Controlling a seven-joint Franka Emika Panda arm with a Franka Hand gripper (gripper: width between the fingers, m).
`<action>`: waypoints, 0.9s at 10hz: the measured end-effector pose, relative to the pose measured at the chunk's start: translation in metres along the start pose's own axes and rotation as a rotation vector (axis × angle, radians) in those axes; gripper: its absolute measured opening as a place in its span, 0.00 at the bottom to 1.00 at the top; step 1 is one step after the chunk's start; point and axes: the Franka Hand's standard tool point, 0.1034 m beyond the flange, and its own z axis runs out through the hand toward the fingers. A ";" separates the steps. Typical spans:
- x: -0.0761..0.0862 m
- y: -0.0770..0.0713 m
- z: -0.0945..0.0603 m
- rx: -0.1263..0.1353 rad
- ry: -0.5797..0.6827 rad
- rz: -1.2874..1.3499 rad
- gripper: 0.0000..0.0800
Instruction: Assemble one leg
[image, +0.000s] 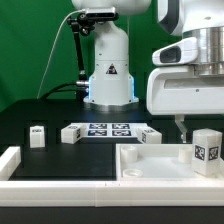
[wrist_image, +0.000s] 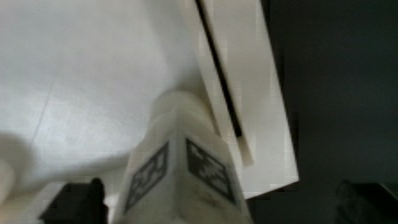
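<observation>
black table (image: 20, 120) before a green backdrop: toward the exterior view's left, three more legs (image: 37, 135) flank the marker board (image: 105, 130). rightward, the white tray (image: 150, 178) holds the leg (image: 207, 150) upright. the gripper (wrist_image: 221, 203) hangs over it, fingers (wrist_image: 75, 203) spread wide apart either side.

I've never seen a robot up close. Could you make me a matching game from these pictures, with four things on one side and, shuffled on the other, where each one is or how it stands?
Things:
1. end effector
2. marker board
3. tray
4. leftmost leg

Descriptions:
A. alone on the black table, at the exterior view's far left
B. white with a raised rim, at the exterior view's lower right
C. open, straddling an upright leg
D. lying flat in front of the robot's base

Pairs: 1-C, 2-D, 3-B, 4-A
</observation>
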 end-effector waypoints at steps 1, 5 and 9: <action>0.002 0.006 0.000 -0.002 0.001 -0.083 0.81; 0.003 0.011 0.001 -0.012 0.026 -0.429 0.81; 0.006 0.021 0.002 -0.014 0.025 -0.556 0.80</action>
